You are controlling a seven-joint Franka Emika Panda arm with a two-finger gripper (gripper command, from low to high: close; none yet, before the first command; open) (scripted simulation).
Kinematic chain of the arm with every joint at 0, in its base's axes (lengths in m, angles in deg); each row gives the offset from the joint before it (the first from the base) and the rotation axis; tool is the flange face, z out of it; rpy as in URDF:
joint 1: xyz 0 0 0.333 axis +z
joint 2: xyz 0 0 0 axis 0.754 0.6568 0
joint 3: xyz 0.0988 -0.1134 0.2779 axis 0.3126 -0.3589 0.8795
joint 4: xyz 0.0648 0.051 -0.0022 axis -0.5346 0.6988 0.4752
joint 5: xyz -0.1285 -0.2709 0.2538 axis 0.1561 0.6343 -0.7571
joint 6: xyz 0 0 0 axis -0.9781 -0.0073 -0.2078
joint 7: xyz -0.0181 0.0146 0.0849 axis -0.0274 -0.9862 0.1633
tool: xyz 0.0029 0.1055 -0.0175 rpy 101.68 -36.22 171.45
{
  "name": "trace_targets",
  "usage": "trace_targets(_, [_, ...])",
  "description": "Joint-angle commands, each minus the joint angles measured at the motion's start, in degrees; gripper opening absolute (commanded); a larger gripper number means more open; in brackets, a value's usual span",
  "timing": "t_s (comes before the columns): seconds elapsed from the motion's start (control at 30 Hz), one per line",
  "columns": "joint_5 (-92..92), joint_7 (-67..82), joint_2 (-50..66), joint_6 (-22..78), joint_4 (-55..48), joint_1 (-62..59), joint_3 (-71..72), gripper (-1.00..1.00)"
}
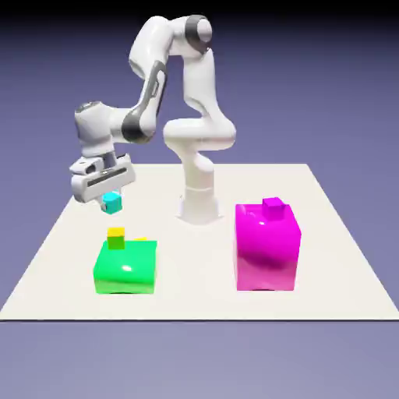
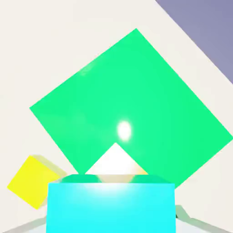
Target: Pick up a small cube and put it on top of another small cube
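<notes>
My gripper (image 1: 111,196) hangs above the table at the exterior view's left, shut on the tiny cyan cube (image 1: 113,204). In the hand view the cyan cube (image 2: 110,205) fills the bottom middle and hides most of the fingertips. Just below it in the exterior view, a tiny yellow cube (image 1: 116,236) sits at the far left corner of the big green block (image 1: 125,267), a clear gap under the cyan one. The hand view shows the green block (image 2: 136,104) from above, a yellow cube (image 2: 32,185) by its edge, and a pale glaring corner (image 2: 116,161) right behind the cyan cube.
A big magenta block (image 1: 267,249) with a tiny magenta cube (image 1: 273,205) on top stands at the exterior view's right. The robot's base (image 1: 198,204) rises at the far middle. A yellow sliver (image 1: 142,239) peeks from behind the green block.
</notes>
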Motion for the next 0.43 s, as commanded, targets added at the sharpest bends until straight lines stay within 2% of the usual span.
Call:
trace_targets(0.0, [-2.4, 1.8, 2.1, -2.0, 0.4, 1.0, -0.6, -1.0])
trace_targets(0.1, [-7.2, 5.4, 6.4, -6.1, 1.3, 3.0, -1.8, -1.0])
trace_targets(0.13, [-7.2, 5.4, 6.4, -6.1, 1.3, 3.0, -1.8, 1.0])
trace_targets(0.4, [7.0, -5.3, -6.2, 5.9, -1.3, -2.9, 1.8, 1.0])
